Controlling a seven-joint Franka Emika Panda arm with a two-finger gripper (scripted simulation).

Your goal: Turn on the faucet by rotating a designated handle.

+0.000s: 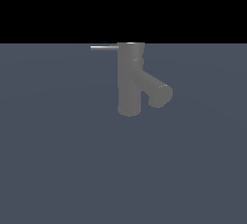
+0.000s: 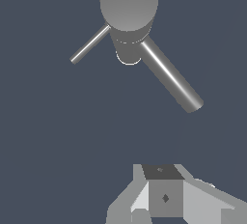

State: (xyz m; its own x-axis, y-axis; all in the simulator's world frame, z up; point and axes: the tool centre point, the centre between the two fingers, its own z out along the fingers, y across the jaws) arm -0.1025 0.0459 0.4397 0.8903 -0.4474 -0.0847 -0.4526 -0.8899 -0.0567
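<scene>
— Closest to the wrist camera is the gripper [image 2: 166,203], a pale blocky shape cut off by the frame edge. Can you say whether it is spread or clenched?

— I cannot tell; the fingertips fall outside the picture. It holds nothing that shows, and it sits well apart from the faucet [image 2: 129,6].

— So the turn has not begun?

— By my judgement, no. The handle [image 2: 89,44], a thin pale rod, juts from the top cap untouched; the approach, the contact and the rotation are all left.

— Where does the faucet stand?

— In the exterior view it rises well short of the far edge of the table [image 1: 58,170], about midway between the side edges, its thick spout [image 1: 157,90] angling toward the exterior view's right and the handle pointing to that view's left.

— Anything hidden?

— The arm never appears in the exterior view, no table corners show, and no water or on-position is marked.
</scene>
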